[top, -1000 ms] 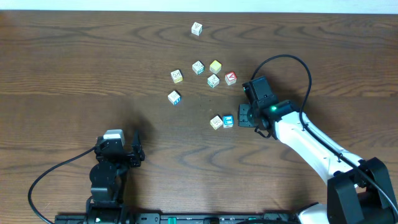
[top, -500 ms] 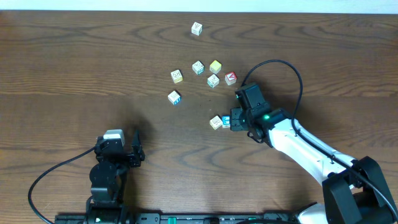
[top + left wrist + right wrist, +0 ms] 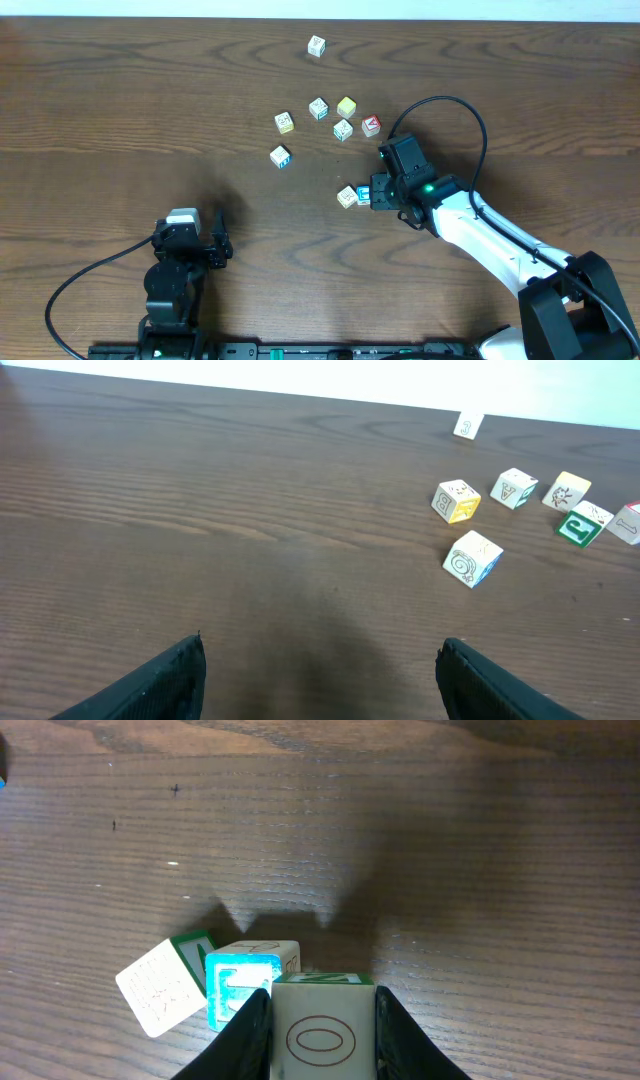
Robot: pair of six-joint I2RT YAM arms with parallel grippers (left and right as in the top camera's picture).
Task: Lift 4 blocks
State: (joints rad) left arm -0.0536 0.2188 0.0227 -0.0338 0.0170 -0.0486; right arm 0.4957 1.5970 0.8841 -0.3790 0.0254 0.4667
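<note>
My right gripper is clenched on a cream block with a red oval on its face.

Both fingers press its sides. I cannot tell whether it is clear of the table. Just beside it, toward my left arm, stands a blue-faced block. Just past that sits an askew cream block with a green side. Farther up the table seven more printed cubes lie scattered, with a yellow-faced cube and a red-faced cube among them. My left gripper sits well apart, jaws spread wide.
</note>
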